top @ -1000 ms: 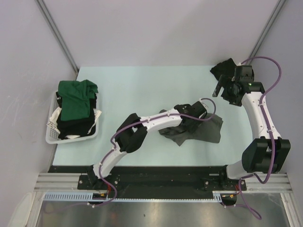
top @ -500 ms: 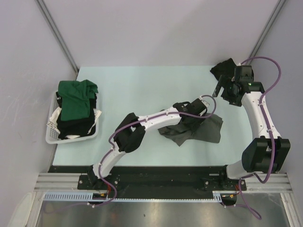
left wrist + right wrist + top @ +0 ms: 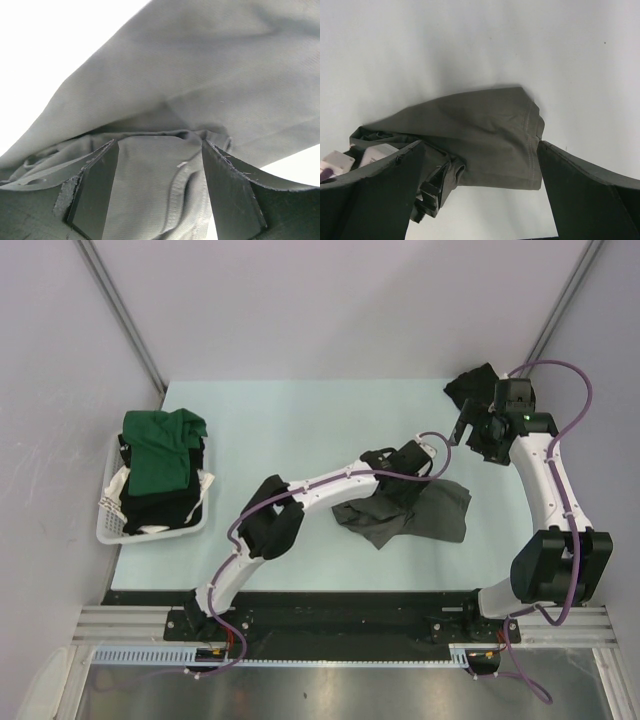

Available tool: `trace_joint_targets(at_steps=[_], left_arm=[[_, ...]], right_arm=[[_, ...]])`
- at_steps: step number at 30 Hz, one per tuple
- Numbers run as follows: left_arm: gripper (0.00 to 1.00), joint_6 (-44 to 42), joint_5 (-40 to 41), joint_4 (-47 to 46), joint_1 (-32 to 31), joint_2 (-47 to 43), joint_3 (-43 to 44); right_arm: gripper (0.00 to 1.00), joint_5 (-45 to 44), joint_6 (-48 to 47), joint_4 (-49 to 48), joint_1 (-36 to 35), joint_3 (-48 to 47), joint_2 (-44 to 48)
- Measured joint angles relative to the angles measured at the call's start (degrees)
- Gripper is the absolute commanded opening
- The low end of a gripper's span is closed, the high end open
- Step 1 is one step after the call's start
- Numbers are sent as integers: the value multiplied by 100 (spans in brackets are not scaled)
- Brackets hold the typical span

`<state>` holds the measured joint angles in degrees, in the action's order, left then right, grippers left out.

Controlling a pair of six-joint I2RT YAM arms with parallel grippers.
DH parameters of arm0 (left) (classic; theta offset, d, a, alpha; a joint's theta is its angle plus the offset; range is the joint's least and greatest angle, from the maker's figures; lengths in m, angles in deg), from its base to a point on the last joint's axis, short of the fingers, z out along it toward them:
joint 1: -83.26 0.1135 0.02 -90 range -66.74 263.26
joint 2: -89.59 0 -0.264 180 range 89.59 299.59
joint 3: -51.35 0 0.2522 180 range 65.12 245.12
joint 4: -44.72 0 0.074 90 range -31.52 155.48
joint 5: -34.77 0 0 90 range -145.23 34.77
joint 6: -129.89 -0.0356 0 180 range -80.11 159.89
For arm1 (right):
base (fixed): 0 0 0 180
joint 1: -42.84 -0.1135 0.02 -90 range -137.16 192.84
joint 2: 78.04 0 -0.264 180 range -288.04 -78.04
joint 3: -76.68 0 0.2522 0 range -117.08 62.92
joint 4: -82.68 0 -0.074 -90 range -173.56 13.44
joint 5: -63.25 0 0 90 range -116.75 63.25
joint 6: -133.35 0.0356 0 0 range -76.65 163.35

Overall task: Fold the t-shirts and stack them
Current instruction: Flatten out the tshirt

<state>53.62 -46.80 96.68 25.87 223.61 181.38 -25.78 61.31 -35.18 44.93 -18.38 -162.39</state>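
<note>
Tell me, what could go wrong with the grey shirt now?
The left gripper is about to pinch a thick bunch of the grey t-shirt, so it may slip out or stay crumpled. The open right gripper hangs near the left arm; they could bump.

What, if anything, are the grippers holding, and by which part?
Left gripper holds nothing yet, its open fingers around a bunched fold of the grey t-shirt; right gripper holds nothing.
</note>
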Motion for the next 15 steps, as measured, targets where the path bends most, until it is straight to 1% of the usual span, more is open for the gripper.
trace_joint_targets(at_steps=[8,15], left_arm=[[72,76,-35,-15,140,2,0],[72,151,-256,-39,144,2,0]], right_arm=[[100,0,0,0,0,0,-35],[100,2,0,-2,0,0,-48]])
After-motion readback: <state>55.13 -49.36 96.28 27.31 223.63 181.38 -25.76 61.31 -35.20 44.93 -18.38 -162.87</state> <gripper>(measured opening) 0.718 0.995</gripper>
